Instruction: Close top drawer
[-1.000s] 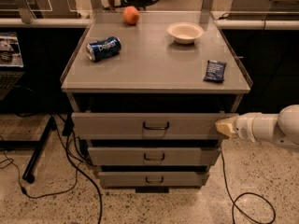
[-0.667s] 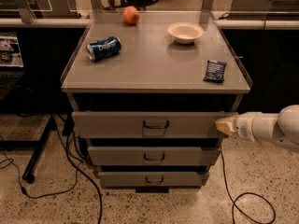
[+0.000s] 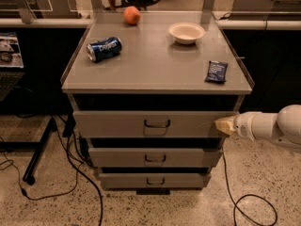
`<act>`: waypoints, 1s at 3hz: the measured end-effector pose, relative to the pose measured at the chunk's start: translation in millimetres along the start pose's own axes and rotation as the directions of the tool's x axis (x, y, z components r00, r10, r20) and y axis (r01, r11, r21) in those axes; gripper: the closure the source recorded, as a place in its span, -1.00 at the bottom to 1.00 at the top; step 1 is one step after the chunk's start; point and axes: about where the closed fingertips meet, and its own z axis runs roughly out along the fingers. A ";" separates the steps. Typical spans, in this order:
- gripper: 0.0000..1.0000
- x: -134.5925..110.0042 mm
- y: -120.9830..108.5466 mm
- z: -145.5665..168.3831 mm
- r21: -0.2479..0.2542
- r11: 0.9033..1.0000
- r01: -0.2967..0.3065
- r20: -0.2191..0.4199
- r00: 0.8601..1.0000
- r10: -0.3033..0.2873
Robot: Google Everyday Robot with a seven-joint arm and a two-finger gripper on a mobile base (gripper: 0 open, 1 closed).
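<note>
The top drawer (image 3: 117, 124) is a wide grey metal drawer with a small dark loop handle (image 3: 157, 124) at its centre. It stands pulled out from the cabinet, with a dark gap above its front panel. My gripper (image 3: 224, 125) comes in from the right on a white arm and its yellowish tip touches the right end of the drawer front.
Two narrower-looking grey drawers (image 3: 150, 158) sit below it, also pulled out a little. On the cabinet top (image 3: 155, 65) lie a blue soda can (image 3: 104, 49), an orange (image 3: 132, 15), a white bowl (image 3: 186, 32) and a dark snack packet (image 3: 216, 71). Cables trail on the floor (image 3: 70, 173).
</note>
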 end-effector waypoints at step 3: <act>0.68 85.6 23.3 -36.7 -0.238 0.968 0.077 -0.239 0.962 -0.135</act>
